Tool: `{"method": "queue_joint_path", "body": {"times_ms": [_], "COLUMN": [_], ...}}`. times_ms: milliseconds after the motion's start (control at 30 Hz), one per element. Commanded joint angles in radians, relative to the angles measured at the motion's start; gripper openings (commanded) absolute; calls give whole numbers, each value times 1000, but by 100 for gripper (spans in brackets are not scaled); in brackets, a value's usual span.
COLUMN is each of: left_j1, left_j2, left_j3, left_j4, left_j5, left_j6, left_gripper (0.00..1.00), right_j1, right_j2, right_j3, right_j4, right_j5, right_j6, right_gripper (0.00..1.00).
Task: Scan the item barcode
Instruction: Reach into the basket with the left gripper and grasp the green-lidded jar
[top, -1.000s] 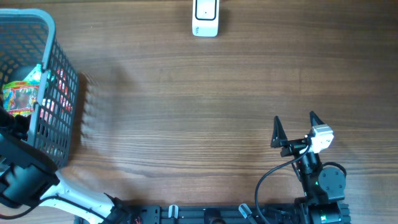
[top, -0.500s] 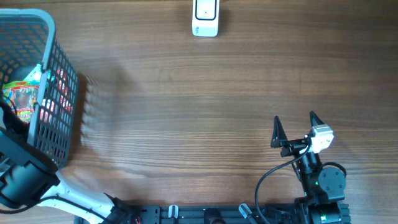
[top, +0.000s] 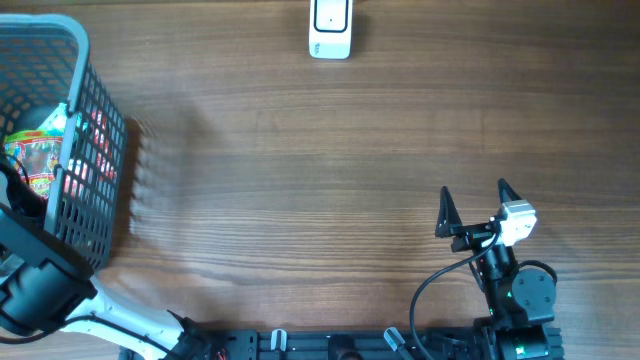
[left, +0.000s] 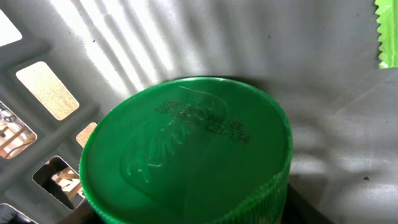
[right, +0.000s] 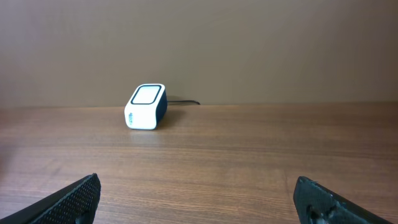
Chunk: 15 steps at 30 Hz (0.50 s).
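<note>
The right arm (top: 518, 290) sits folded at the near edge of the table (top: 300, 170), toward its right corner. The right gripper (top: 473, 190) points at the far edge, jaws spread wide and holding nothing. The left arm (top: 35, 285) reaches up along the left edge. The left gripper's fingers are about half open; whether they are moving cannot be told.

Soft, even light fills the bench (top: 320, 150); the basket (top: 95, 150) throws a faint barred shadow toward the right edge. Close up, the green lid (left: 186, 162) shows a dull sheen, slightly soft.
</note>
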Motion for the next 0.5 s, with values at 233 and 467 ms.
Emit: {"method": "queue_joint_path", "body": {"times_ms": [233, 467], "left_j1": [3, 3], "left_j2": [-8, -8], "left_j3": [-12, -112], "left_j4": [23, 135], "left_j5": [31, 55], "left_j6": [-2, -1], "left_gripper": [100, 100], "right_j1": [3, 3], "right_j2": [-5, -5], "right_j3": [-1, -1], "right_j4": [2, 2], "right_j5": [-8, -8], "right_j6": [-8, -9], "right_gripper": [100, 100]}}
